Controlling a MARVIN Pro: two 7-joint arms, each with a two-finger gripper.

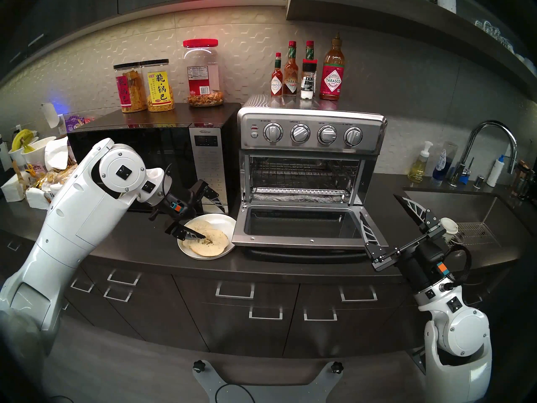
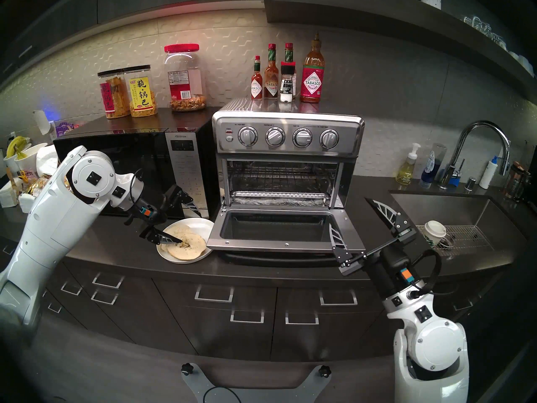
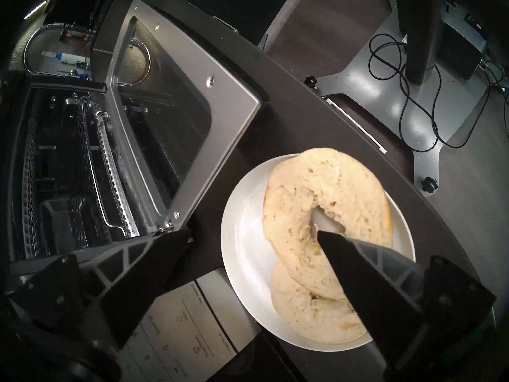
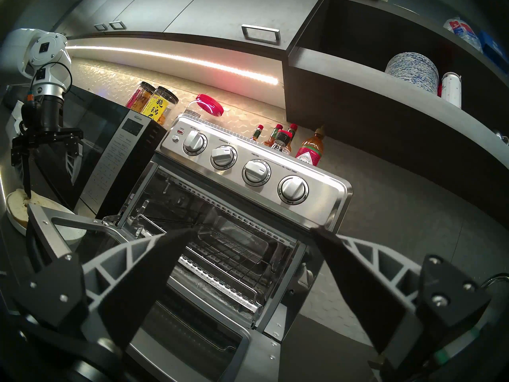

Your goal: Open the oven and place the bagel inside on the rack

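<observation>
head view: the oven (image 1: 308, 172) door hangs open; the bagel (image 1: 207, 238) halves lie overlapped on a white plate (image 1: 223, 219) left of it. left gripper (image 1: 213, 223) spread wide, right gripper (image 1: 386, 216) wide and empty. left wrist view: one finger (image 3: 358, 263) tip sits at the top half's hole; soft, light bread, so pinch its ring gently.

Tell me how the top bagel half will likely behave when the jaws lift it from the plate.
The top bagel half shows a porous, bready cut face, so it is probably light and will squash somewhat under a firm pinch. It is a flat ring, so it is unlikely to roll. It rests partly on the other half, so lifting it may shift that one on the plate.
</observation>
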